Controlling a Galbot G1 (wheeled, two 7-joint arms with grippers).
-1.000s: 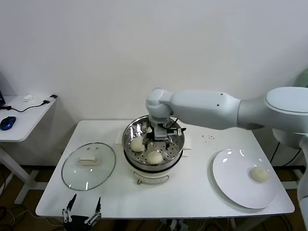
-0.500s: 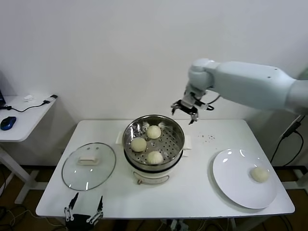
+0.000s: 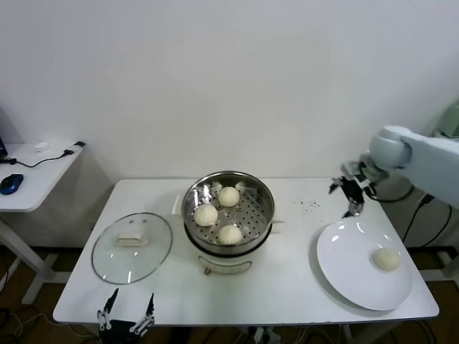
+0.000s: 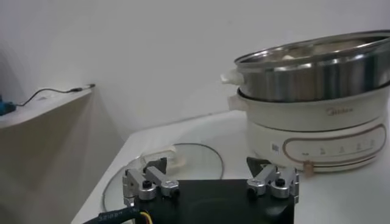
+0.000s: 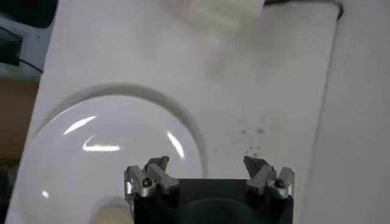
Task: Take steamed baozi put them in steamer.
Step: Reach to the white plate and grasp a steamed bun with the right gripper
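Nearest me, at the table's (image 3: 244, 301) front edge, my left gripper (image 3: 126, 319) is parked low with its fingers spread and nothing between them. Just beyond it lies the glass lid (image 3: 132, 246) with its white handle, flat on the tabletop. At centre stands the steamer (image 3: 229, 215): a shiny steel pot with a perforated tray, on a white base. Three steamed baozi (image 3: 230, 233) rest on that tray, smooth, domed and cream-white, set apart from one another. On my right, the fourth bun (image 3: 387, 259) sits alone on the large white plate (image 3: 351, 266), toward its outer side. Farther back, my right gripper (image 3: 349, 195) hovers above the plate's far rim, fingers wide apart and empty. From the left wrist, the base (image 4: 317, 146) shows a faint grey brand mark and a row of panel symbols, too small to read. From the right wrist, only the fourth bun's top edge (image 5: 111, 214) shows, cut off by the frame.
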